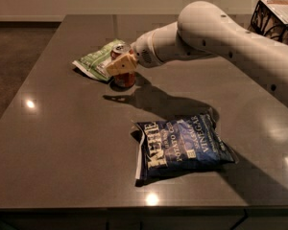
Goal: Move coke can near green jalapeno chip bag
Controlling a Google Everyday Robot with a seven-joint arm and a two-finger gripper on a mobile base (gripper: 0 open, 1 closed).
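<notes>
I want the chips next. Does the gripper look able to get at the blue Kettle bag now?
Likely yes: the gripper is open at the coke can beside the green jalapeno chip bag. The Kettle bag itself lies uncovered.
</notes>
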